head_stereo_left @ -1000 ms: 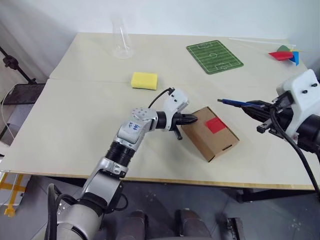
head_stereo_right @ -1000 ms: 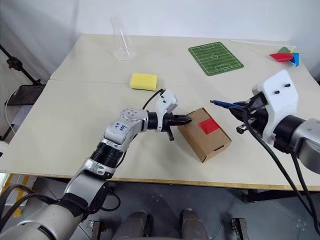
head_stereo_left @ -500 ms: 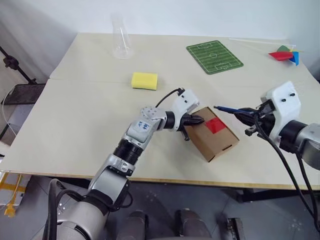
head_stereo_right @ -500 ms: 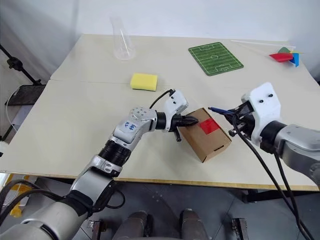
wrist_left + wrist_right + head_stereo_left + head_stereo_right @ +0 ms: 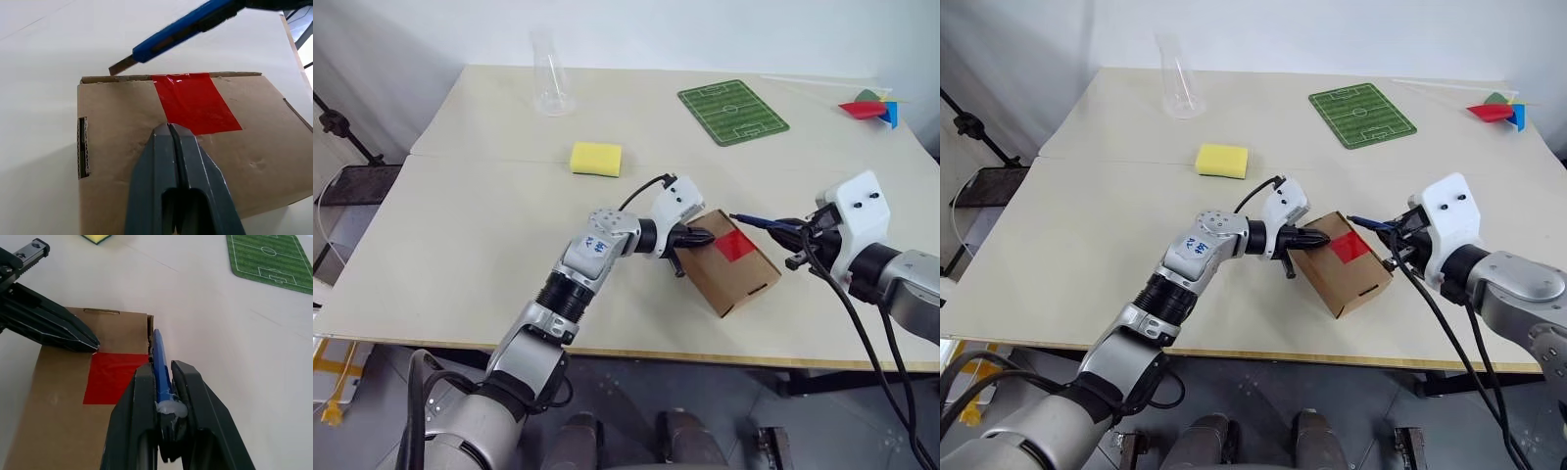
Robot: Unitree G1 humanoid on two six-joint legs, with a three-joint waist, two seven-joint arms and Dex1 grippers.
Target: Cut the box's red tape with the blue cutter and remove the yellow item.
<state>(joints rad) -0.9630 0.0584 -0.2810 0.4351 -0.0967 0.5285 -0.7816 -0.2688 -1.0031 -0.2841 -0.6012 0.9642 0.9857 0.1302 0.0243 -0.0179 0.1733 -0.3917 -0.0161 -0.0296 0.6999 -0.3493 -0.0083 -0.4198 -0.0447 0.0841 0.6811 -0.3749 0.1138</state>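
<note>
Left wrist view: the red tape [image 5: 195,103] crosses the top of the box [image 5: 122,166], which lies near the front edge of the table [image 5: 460,245]. The left gripper [image 5: 168,128], fingers pressed together, rests its tip on the carton top at the tape's near edge. The blue cutter [image 5: 181,29], pinched in the right gripper [image 5: 164,369], reaches in from the opposite side, its metal blade tip just above the carton's far edge beside the tape. Farther back lie a yellow sponge [image 5: 596,158], a clear cup [image 5: 551,73], a green field mat [image 5: 733,111] and a pinwheel [image 5: 869,106].
</note>
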